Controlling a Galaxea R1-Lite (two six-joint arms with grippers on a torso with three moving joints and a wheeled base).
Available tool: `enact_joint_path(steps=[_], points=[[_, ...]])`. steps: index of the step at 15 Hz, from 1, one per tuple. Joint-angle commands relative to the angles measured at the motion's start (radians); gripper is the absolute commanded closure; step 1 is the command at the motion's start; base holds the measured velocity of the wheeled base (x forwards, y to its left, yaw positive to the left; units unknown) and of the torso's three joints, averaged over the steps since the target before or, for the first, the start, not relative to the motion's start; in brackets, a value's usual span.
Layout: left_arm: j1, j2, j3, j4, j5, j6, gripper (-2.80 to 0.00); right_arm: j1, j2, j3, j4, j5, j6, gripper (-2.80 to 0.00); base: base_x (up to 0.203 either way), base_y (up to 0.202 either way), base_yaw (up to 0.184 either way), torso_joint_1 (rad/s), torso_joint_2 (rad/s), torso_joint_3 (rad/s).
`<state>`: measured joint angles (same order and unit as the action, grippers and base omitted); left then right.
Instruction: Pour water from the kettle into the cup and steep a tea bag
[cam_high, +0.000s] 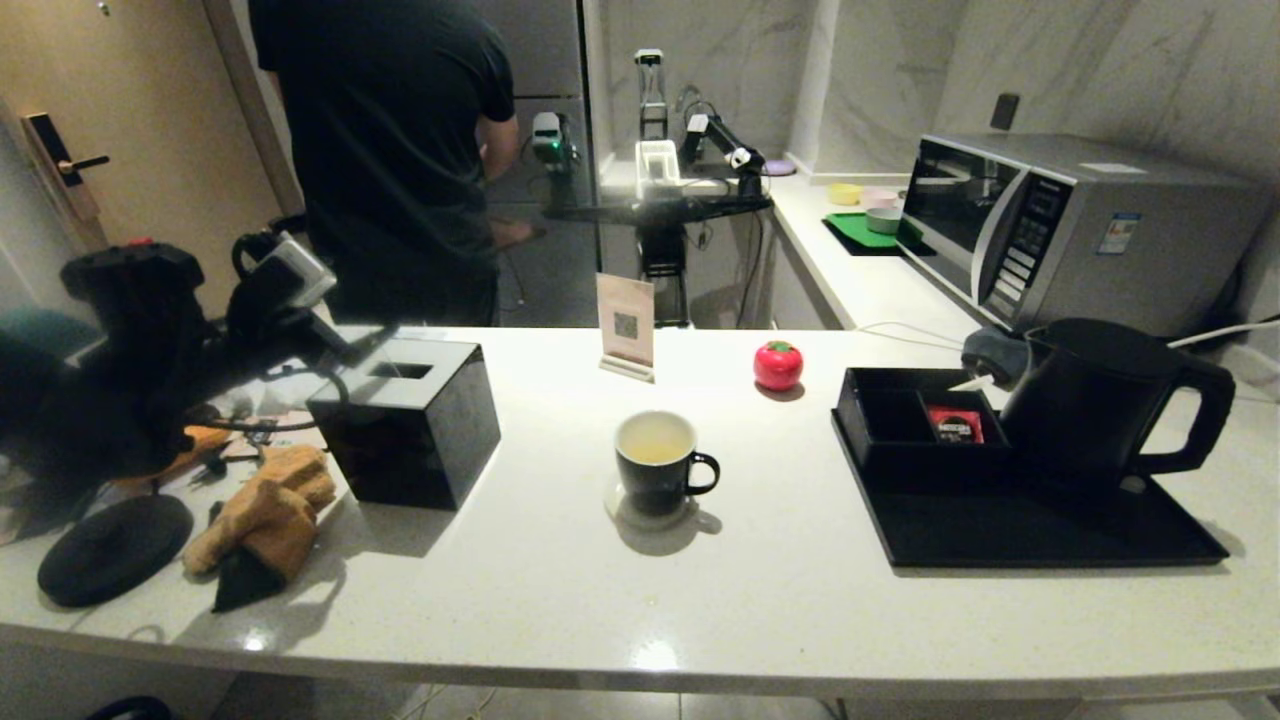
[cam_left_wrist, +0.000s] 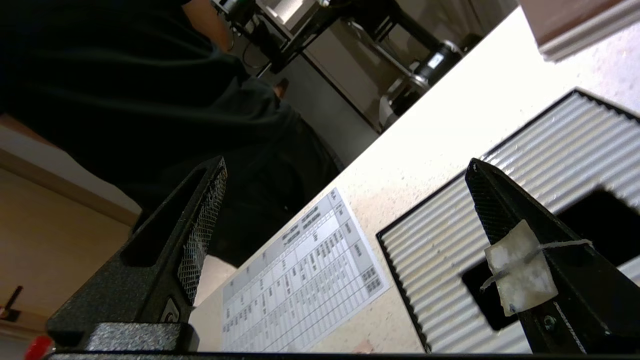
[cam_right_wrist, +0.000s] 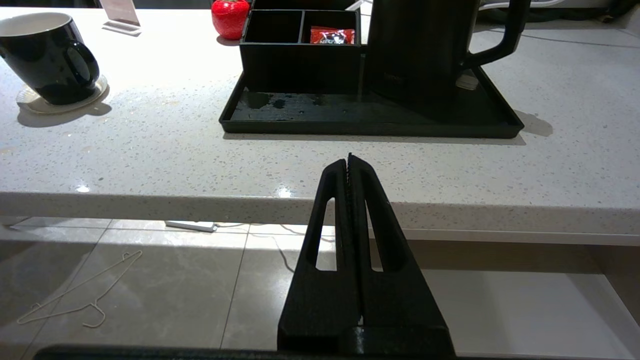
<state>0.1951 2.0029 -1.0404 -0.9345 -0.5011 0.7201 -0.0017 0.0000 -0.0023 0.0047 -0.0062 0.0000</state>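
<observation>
While I am watching from the head camera, the cup (cam_high: 657, 463) is holding yellowish water (cam_high: 655, 447), well right of my left gripper (cam_high: 375, 340). Its wrist camera is showing spread fingers (cam_left_wrist: 200, 225), tea bag (cam_left_wrist: 520, 274) sticking to one. Right gripper (cam_right_wrist: 349, 162) is sitting clenched, kettle (cam_right_wrist: 417, 47) ahead.

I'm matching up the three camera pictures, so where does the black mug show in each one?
Head view: the mug stands on a coaster at the middle of the counter, pale liquid inside.
Left wrist view: not in it.
Right wrist view: the mug is in the upper left corner, on its coaster.
Shared landmark: the red tomato-shaped ornament, between the mug and the black tray in both views.
</observation>
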Motion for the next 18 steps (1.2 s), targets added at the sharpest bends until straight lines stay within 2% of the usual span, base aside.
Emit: enact_joint_path(steps=[1,7,9,15,18], points=[[0.003,-0.017,0.000,0.054,-0.002,0.047,-2.80,0.000,0.000,0.001,0.000,0.000,0.000,0.00,0.000,0.000,0.000,0.000,0.00,0.000],[0.031,-0.078,-0.018,0.395,-0.002,0.282,-2.80,0.000,0.000,0.001,0.000,-0.001,0.000,0.00,0.000,0.000,0.000,0.000,0.00,0.000],[0.045,-0.096,-0.033,0.467,0.000,0.331,-2.80,0.000,0.000,-0.001,0.000,-0.001,0.000,0.00,0.000,0.000,0.000,0.000,0.00,0.000],[0.058,-0.101,-0.052,0.474,-0.002,0.343,-2.80,0.000,0.000,0.001,0.000,0.000,0.000,0.00,0.000,0.000,0.000,0.000,0.00,0.000],[0.053,-0.117,-0.051,0.472,-0.037,0.311,-2.80,0.000,0.000,0.000,0.000,0.000,0.000,0.00,0.000,0.000,0.000,0.000,0.00,0.000]])
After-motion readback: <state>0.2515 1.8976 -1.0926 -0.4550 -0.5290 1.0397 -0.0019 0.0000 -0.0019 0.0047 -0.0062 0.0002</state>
